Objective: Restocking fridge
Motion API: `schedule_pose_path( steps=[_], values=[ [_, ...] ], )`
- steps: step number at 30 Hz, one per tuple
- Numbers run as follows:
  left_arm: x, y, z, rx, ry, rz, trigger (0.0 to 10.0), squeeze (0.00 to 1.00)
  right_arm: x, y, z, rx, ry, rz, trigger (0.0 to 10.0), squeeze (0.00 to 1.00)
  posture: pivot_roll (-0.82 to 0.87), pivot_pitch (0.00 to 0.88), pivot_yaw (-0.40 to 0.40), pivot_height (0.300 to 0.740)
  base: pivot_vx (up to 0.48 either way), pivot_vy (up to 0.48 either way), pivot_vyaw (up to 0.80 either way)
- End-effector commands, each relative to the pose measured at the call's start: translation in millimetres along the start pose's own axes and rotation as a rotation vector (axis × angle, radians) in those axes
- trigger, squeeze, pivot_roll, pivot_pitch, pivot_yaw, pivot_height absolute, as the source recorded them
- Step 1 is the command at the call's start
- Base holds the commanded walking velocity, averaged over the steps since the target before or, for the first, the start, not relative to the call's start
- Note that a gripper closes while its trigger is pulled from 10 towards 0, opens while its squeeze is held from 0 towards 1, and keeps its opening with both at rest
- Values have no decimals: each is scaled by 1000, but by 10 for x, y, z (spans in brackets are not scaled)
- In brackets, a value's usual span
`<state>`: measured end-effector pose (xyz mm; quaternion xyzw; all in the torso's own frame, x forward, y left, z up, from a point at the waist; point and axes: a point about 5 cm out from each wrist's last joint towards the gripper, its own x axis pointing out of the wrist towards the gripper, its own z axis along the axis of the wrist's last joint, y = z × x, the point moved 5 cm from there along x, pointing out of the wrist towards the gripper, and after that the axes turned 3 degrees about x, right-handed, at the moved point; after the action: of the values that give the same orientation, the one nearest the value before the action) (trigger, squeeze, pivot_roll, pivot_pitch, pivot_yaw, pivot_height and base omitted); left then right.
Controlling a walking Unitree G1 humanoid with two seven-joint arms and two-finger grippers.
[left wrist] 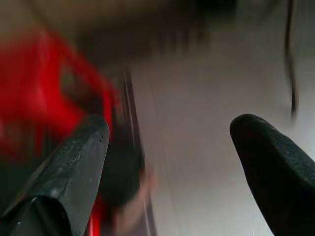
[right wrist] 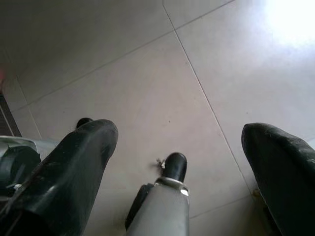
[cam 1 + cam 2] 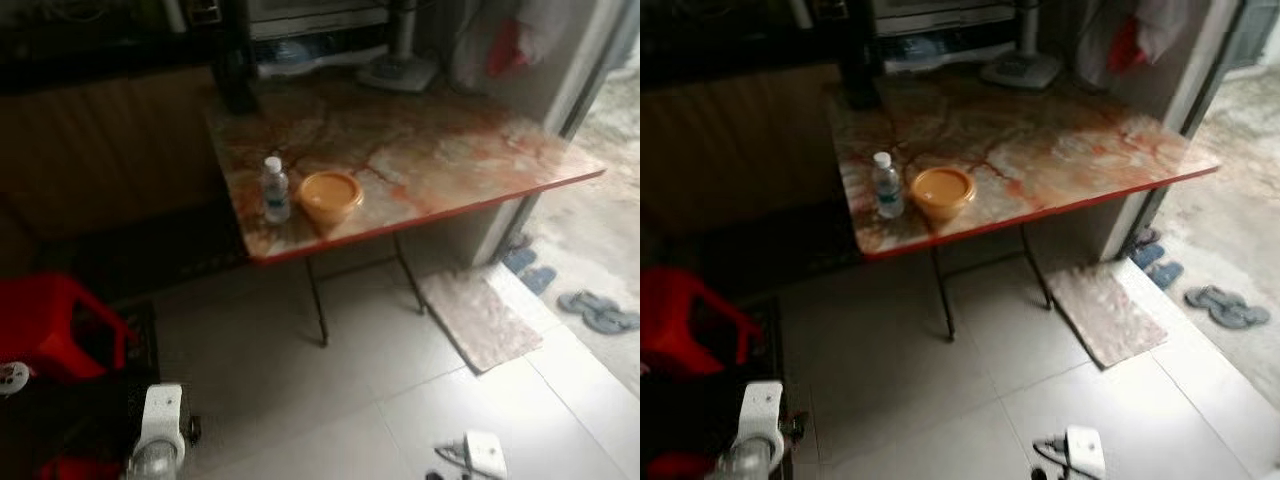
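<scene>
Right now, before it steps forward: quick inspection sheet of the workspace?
Surface: marble-pattern folding table with red edge, on a tiled floor.
Job's things: water bottle upright near the front edge; orange bowl close beside it, contact not clear.
Clutter: fan base and a dark object at the table's back.
Grippers: left gripper open, low over the floor by the red stool; right gripper open, over bare tiles.
Cables: a black cord at a white piece, low in the head views.
Surroundings: doormat and sandals by the doorway; dark wooden panel on the left.
</scene>
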<state>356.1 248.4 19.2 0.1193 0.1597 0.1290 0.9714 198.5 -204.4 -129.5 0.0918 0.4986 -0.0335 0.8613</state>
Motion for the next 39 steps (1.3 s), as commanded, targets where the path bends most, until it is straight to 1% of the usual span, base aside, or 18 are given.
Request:
schedule_pose_path(
  steps=[1,2,4,5,6,7,8,9,10,11,12,13,15,19,24,26,31,39],
  values=[
    [33,-25,320,16,-142,1,10000,0,-32,-115,-139,25,30,-30,10000,0,70,0,-3,740,0,0,0],
    [54,-33,570,30,-239,-3,10000,0,-33,-120,-142,28,30,-34,10000,0,74,0,-5,740,0,0,0],
    [60,-50,832,30,-338,-10,10000,0,-34,-126,-144,24,31,-36,10000,0,74,0,-5,740,0,0,0],
    [57,-79,967,10,-385,-30,10000,0,-35,-129,-147,23,32,-37,10000,0,72,0,-6,740,0,0,0],
    [39,-176,1235,-15,-475,-87,10000,0,-36,-132,-151,22,33,-37,10000,0,73,0,-7,740,0,0,0],
    [29,-207,1309,-20,-500,-104,10000,0,-36,-132,-152,21,33,-38,10000,0,73,0,-7,740,0,0,0],
    [29,-207,1309,-20,-500,-104,10000,0,-36,-132,-152,21,33,-38,10000,0,73,0,-7,740,0,0,0],
    [-1,-283,1453,-35,-549,-140,10000,0,-36,-132,-154,20,33,-37,10000,0,71,0,-7,740,0,0,0],
    [-20,-324,1525,-43,-574,-160,10000,0,-36,-131,-155,19,33,-36,10000,0,71,0,-7,740,0,0,0],
    [-20,-324,1525,-43,-574,-160,10000,0,-36,-131,-155,19,33,-36,10000,0,71,0,-7,740,0,0,0],
    [-106,-469,1776,-77,-660,-208,10000,0,-37,-130,-161,17,33,-34,10000,0,68,0,-4,740,0,0,0],
    [-135,-515,1843,-87,-682,-220,10000,0,-38,-130,-164,17,33,-34,10000,0,68,0,-4,740,0,0,0],
    [-173,-578,1918,-108,-705,-236,10000,0,-38,-130,-170,15,34,-34,10000,0,67,0,-2,740,0,0,0],
    [-213,-623,1968,-129,-726,-252,10000,0,-40,-129,-184,15,35,-34,10000,0,67,0,-3,740,0,0,0],
    [-184,-538,1989,-132,-724,-223,10000,0,-39,-128,-186,12,36,-36,10000,0,67,0,-2,740,0,0,0],
    [-161,-456,2049,-136,-733,-205,10000,0,-38,-127,-176,14,33,-36,10000,0,65,0,1,740,276,0,0],
    [-171,-392,2153,-135,-752,-199,10000,0,-37,-131,-156,18,29,-37,10000,0,72,0,-3,740,317,0,0],
    [-138,-341,2160,-132,-737,-187,10000,0,-34,-124,-141,28,26,-35,10000,0,78,0,-2,740,332,0,0]
  ],
)
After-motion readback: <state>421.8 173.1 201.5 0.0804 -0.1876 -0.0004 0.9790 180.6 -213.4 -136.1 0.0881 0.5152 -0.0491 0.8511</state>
